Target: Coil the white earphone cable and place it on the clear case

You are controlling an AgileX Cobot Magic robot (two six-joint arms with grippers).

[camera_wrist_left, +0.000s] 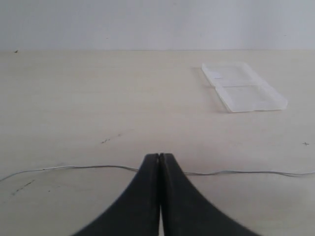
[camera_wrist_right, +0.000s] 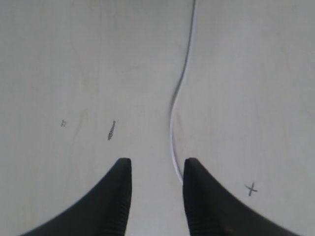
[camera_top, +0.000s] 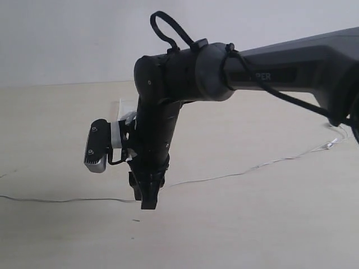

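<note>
The white earphone cable (camera_top: 224,176) is not coiled. It lies stretched out in one long thin line on the pale table (camera_top: 252,230), from the left edge of the exterior view, under the black arm, to the far right side. The clear case (camera_wrist_left: 243,87) lies flat and opened on the table, well apart from the cable and with nothing on it. In the exterior view only a corner of the case shows behind the arm.

The right gripper (camera_top: 147,202) hangs from the arm that reaches in from the right and points down at the table, just over the line of the cable. In the right wrist view its jaws stand apart and grip nothing. The cable runs between them, very close to the inner edge of one finger (camera_wrist_right: 194,191), and I cannot say if it touches there. A small pen cross (camera_wrist_right: 251,189) is drawn on the table beside this finger.

The left gripper (camera_wrist_left: 158,158) is closed, tip against tip. The cable passes across the table behind its tips.
</note>
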